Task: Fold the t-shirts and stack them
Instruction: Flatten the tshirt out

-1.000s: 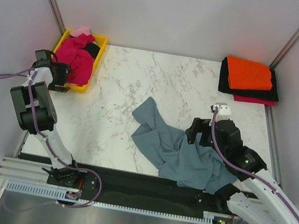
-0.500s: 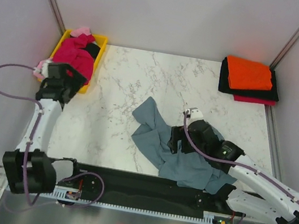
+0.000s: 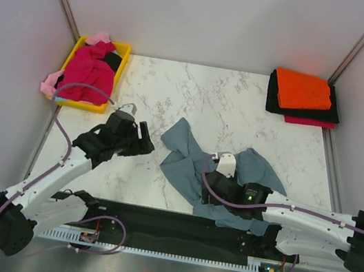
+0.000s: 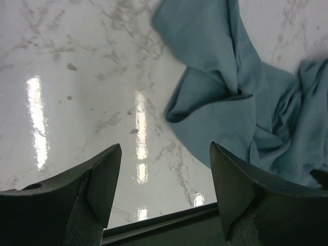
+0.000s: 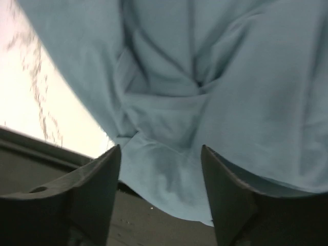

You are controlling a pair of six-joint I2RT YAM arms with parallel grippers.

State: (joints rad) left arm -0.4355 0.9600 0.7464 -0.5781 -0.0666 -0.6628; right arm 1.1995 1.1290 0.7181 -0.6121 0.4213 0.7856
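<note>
A slate blue-grey t-shirt [image 3: 189, 158] lies crumpled at the table's near middle, also in the left wrist view [image 4: 230, 87] and the right wrist view [image 5: 205, 77]. My left gripper [image 3: 144, 142] is open and empty just left of the shirt, over bare marble [image 4: 163, 169]. My right gripper [image 3: 210, 186] is open above the shirt's near edge [image 5: 161, 171], holding nothing. A magenta shirt [image 3: 89, 73], with pink and black ones, lies in the yellow tray [image 3: 121, 52]. Orange [image 3: 303, 90], black and red folded shirts are stacked at the back right.
Grey walls enclose the table on three sides. A black strip [image 3: 154, 219] runs along the near edge by the arm bases. The marble table [image 3: 196, 93] shows bare between tray and stack.
My left arm swung from the tray toward the blue-grey shirt. My right arm moved left and nearer across the shirt, uncovering its right part.
</note>
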